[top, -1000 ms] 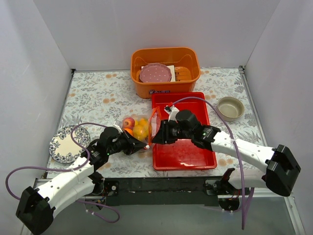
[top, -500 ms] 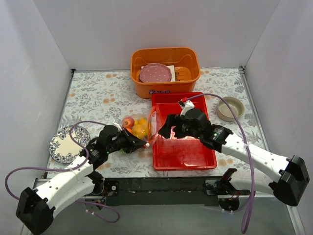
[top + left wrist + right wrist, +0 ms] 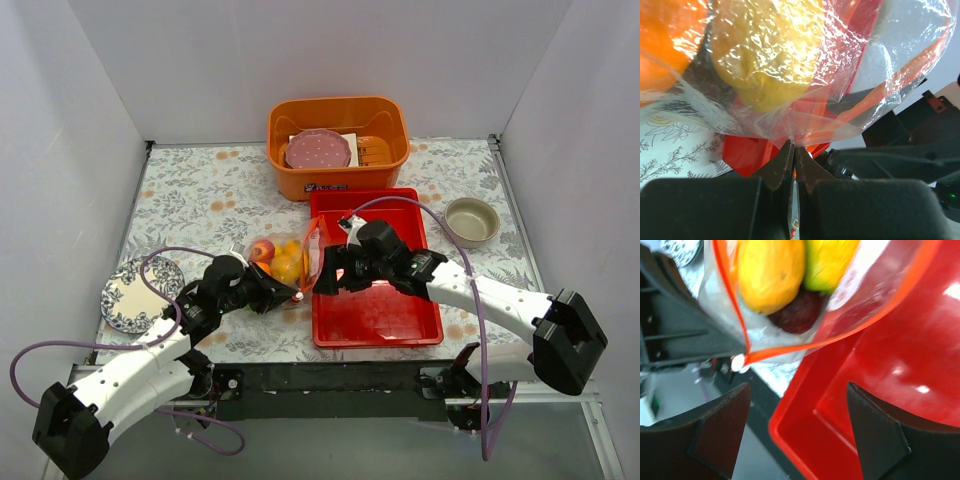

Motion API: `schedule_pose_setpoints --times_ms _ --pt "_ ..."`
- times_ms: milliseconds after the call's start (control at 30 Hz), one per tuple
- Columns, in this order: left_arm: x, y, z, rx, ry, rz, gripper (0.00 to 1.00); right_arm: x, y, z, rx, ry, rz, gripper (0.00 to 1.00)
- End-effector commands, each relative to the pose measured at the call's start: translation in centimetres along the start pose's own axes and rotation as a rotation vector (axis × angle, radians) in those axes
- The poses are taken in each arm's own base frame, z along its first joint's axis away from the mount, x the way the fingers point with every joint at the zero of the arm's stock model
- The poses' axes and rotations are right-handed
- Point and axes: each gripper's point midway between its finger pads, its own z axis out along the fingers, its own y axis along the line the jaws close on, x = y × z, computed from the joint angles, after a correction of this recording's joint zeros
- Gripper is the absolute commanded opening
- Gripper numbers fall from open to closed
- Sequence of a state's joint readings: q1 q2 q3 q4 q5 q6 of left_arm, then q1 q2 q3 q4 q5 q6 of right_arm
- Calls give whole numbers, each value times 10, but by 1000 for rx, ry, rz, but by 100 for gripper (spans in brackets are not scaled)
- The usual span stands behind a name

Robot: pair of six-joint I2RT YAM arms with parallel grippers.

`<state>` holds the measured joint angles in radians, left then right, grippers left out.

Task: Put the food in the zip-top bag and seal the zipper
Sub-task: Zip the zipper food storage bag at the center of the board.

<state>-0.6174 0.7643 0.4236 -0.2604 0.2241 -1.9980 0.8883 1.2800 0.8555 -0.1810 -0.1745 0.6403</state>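
Right fingers (image 3: pixel 720 435) spread, back at zip-top bag (image 3: pixel 880 60), left fingers (image 3: pixel 777 167) still pinching

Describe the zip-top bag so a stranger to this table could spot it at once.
Find the big red tray near the middle. At its left rim is the zip-top bag, clear crinkly plastic holding toy fruit. Only it is see-through, with an orange-red zipper along its mouth.

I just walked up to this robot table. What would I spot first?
The clear zip-top bag stuffed with bright toy fruits sits mid-table, just left of the red tray. The left gripper pinches its near corner, while the right gripper hangs open at its orange-red mouth. At the back stands an orange bin holding a pink dotted plate.
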Motion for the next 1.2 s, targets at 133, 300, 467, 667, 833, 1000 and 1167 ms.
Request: schedule_pose_setpoints --times_ms 133,300,467,667,833,1000,1167 --pt "-15 -9 -5 19 -92 -34 0 1 62 -9 -348 2 175 82" --pt "-13 -4 -8 33 -94 -48 0 -3 72 -2 -410 19 232 76" --pt "-12 -2 -8 42 -90 -47 0 -8 76 5 -419 17 272 71" --pt "-12 -4 -5 50 -85 -36 0 -6 78 18 -423 72 297 54" --pt "-13 -6 -4 57 -87 -33 0 -3 74 24 -409 87 307 55" --pt "-11 -3 -5 63 -80 -42 0 -4 74 27 -428 77 314 54" --pt "-10 -3 -5 66 -77 -48 0 -3 76 28 -440 83 320 48"
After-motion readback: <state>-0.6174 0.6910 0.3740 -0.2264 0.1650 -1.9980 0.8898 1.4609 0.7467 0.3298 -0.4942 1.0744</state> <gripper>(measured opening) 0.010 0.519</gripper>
